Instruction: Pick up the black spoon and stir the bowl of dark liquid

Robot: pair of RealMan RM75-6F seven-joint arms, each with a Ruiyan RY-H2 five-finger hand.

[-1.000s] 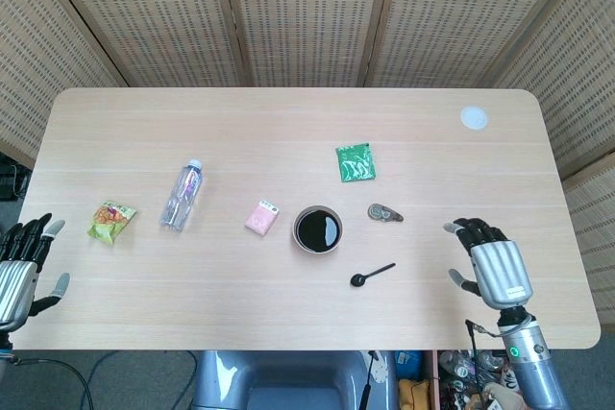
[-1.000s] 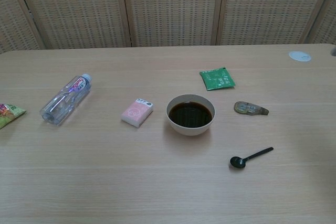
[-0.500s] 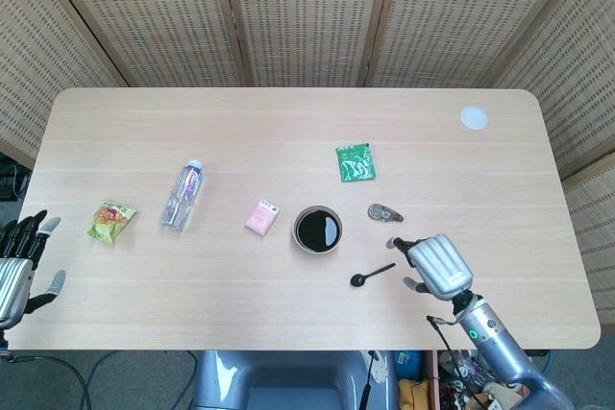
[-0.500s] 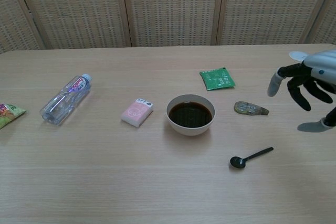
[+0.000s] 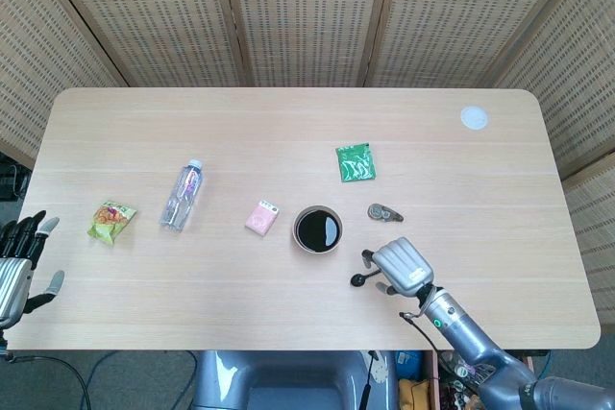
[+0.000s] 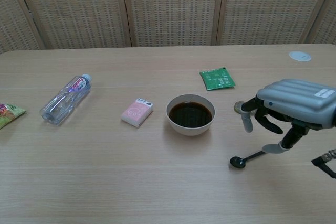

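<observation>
The black spoon lies flat on the table, its bowl end toward the front left. My right hand hovers over the spoon's handle, fingers apart and curved down, thumb low beside the handle, holding nothing. The head view hides most of the handle under the hand. The white bowl of dark liquid stands just left of that hand. My left hand stays at the table's front left edge, fingers spread, empty.
A grey correction-tape dispenser lies behind my right hand. A green packet, a pink box, a water bottle lying on its side and a snack bag sit across the table. A white disc is far right.
My right hand has swept left from the table's right front edge to just above the spoon's handle and come lower. The spoon and bowl have not moved.
</observation>
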